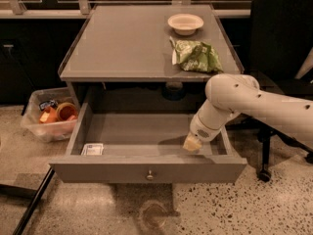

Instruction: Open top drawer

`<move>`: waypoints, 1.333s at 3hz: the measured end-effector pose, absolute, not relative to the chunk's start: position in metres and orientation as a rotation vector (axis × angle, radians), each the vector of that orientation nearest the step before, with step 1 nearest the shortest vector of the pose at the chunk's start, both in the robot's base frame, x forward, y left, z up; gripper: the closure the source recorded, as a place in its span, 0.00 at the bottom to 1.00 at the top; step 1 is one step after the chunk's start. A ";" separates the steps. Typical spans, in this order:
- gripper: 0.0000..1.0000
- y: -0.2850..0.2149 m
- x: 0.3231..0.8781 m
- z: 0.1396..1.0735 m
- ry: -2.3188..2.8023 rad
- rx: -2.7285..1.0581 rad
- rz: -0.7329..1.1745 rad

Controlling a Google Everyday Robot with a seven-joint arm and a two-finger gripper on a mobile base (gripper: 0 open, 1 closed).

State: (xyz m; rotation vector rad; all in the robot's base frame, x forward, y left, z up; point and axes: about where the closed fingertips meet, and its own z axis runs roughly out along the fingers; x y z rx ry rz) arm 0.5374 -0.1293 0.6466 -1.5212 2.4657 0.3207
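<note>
You are looking down on a grey cabinet (122, 43) with the top drawer (98, 170) standing wide open beneath its top; the drawer's front panel faces you at the bottom of the view, with its small round metal knob (150, 174) at the centre of that panel.

The gripper (191, 142) hangs inside the open drawer, at the right-hand part of it, just behind the front panel and near the right side wall; its pale tip points down toward the drawer floor, and you cannot tell whether it touches that floor. You cannot tell either whether the gripper is spread or pressed together; nothing shows in its hold. It is well apart from the knob. The white arm (254, 104) comes in from the right edge of the view and bends down over the drawer's right wall.

In the drawer's front left corner lies a small flat white packet (92, 149); a dark round thing sits at the back, and the rest of the drawer floor shows bare grey.

On the cabinet top a shallow pale bowl (185, 23) sits near the back right; a crumpled green bag (196, 56) lies in front of it, near the right edge, apart from the bowl.

On the speckled floor (244, 204) to the left of the cabinet stands a clear plastic bin (34, 126) holding orange things; a dark office chair (279, 38) stands to the right, behind the arm.
</note>
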 end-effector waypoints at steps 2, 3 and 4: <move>0.40 -0.126 0.514 0.643 2.397 -1.733 0.450; 0.17 -0.127 0.509 0.644 2.371 -1.787 0.486; 0.00 -0.128 0.503 0.649 2.330 -1.849 0.525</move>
